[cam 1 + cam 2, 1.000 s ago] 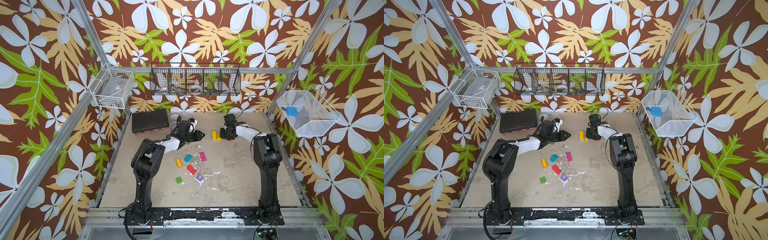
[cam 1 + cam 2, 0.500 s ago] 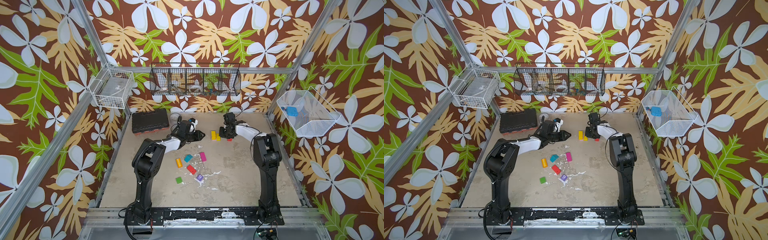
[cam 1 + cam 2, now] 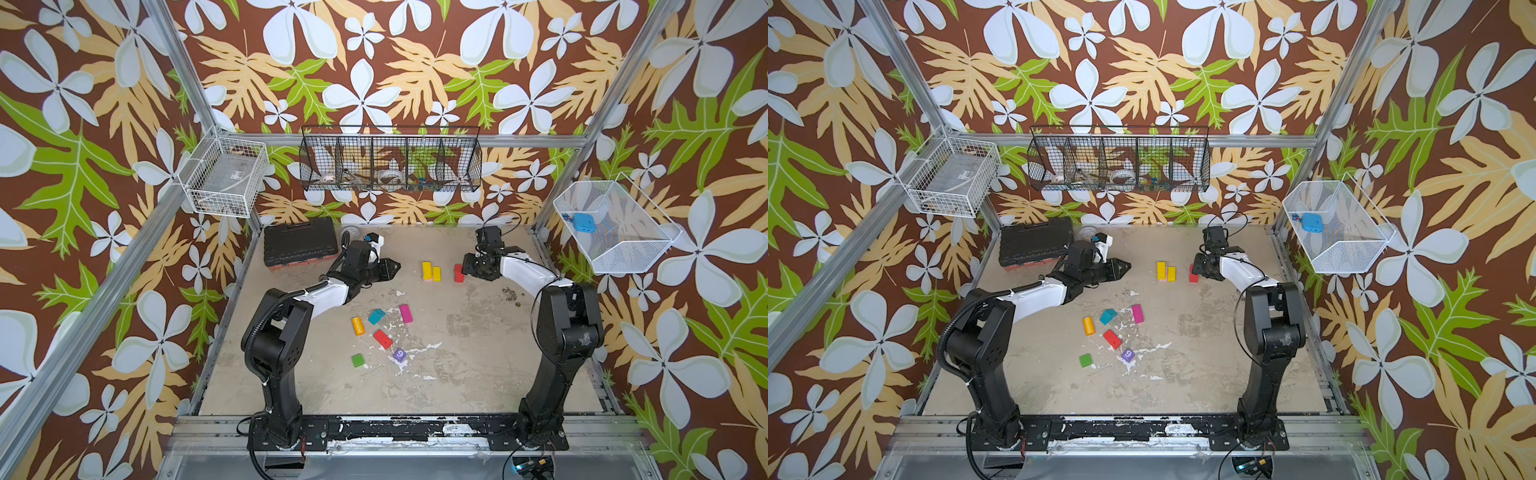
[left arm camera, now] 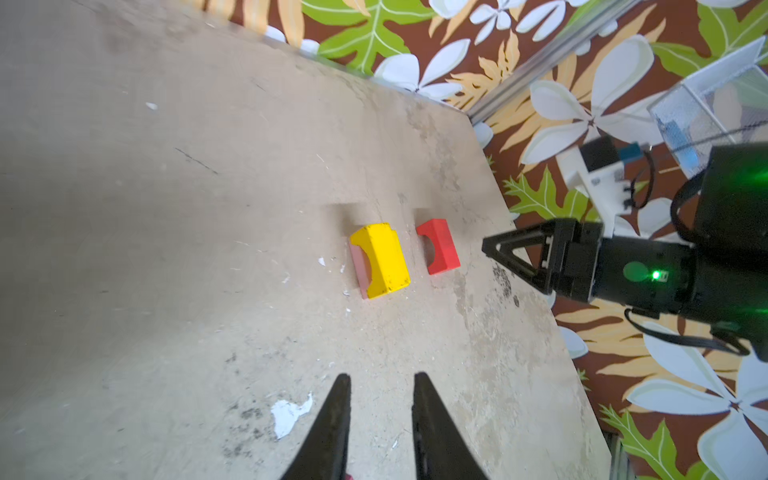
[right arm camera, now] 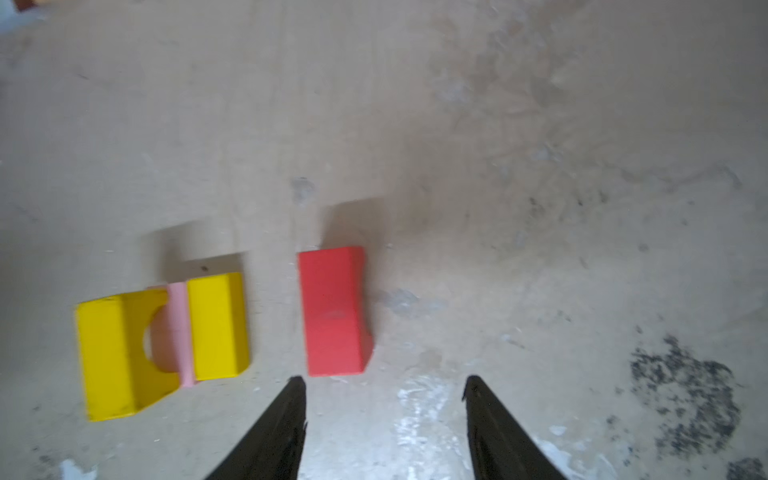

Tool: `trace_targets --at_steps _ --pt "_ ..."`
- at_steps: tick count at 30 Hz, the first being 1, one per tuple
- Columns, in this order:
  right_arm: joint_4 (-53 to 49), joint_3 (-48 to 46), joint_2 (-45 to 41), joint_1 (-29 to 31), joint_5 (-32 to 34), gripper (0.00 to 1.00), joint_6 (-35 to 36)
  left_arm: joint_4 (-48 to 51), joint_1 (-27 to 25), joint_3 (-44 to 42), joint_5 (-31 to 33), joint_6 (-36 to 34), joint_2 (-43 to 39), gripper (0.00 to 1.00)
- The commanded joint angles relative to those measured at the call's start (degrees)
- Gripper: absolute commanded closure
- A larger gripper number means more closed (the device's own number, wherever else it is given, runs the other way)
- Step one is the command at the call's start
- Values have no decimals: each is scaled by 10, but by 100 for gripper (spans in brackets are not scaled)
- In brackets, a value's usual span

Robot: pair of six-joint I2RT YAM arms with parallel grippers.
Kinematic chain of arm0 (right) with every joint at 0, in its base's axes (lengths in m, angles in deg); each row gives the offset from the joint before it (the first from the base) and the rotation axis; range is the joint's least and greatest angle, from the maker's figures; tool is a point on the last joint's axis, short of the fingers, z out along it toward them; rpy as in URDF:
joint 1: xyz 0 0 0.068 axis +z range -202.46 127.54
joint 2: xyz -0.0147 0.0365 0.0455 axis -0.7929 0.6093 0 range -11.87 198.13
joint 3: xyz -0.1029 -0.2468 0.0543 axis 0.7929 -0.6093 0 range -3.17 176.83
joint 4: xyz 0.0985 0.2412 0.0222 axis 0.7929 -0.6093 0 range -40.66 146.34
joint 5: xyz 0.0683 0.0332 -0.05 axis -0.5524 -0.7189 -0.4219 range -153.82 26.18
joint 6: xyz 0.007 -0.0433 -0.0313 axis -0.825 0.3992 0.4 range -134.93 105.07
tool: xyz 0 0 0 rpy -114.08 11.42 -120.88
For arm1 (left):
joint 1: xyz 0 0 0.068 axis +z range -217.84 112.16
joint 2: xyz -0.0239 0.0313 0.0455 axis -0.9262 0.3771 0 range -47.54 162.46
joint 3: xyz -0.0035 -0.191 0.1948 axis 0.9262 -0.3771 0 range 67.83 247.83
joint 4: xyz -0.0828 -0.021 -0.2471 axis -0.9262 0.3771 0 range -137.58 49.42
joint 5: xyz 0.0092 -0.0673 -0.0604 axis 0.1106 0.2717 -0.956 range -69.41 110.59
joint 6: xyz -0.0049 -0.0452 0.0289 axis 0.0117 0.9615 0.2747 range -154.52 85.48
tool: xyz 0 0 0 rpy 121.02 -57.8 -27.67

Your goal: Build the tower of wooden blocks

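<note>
Looking down into a cell papered in brown wallpaper (image 3: 374, 62) with white flowers and green and tan leaves, edged by an aluminium frame (image 3: 540, 141). Taking the black toolbox (image 3: 300, 245), sitting in the far left corner of the table (image 3: 457, 365), as the marker. Noting a worn beige tabletop, flecked with white chips and a dark speckled stain. Seeing a black wire basket (image 3: 390, 160) hanging above and right of the toolbox, a white wire basket (image 3: 226, 178) above and left of it, and a white mesh basket (image 3: 615, 226) far to its right. Finding, well right of the toolbox at about its depth, a yellow arch block (image 5: 108, 357) and a yellow brick (image 5: 214, 324) pressing a pink plank (image 5: 178, 332) between them, with a red arch block (image 5: 332, 311) just beyond, apart from them. Finding the right gripper (image 5: 384, 380) farther right again, just beside the red arch block, fingers spread wide and gripping nothing. Finding the left gripper (image 4: 382, 376) just right of the toolbox, pointing toward the yellow pieces, fingers narrowly parted over bare table. Spotting, nearer the camera than the toolbox and to its right, a loose scatter: orange block (image 3: 357, 325), teal block (image 3: 376, 316), magenta block (image 3: 406, 313), red brick (image 3: 382, 338), purple cube (image 3: 399, 354), green block (image 3: 358, 360).
</note>
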Motion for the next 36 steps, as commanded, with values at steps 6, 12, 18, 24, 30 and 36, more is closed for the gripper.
trace_targets --at_steps 6,12,18,24,30,36 --pt "24 -3 43 -4 -15 38 9 -18 7 -11 6 -1 -15 72" --pt "27 0 45 -4 -16 38 13 -16 7 -10 6 -1 -14 72" --pt "29 8 31 -3 -22 35 12 -15 7 -9 6 -2 -14 72" --pt "6 57 57 16 -15 34 18 -17 7 -8 5 -1 -12 72" --pt "-11 101 101 21 -8 35 17 -17 8 -11 7 -3 -13 72" --pt "-23 126 137 25 -6 40 21 -18 9 -8 5 -2 -8 72"
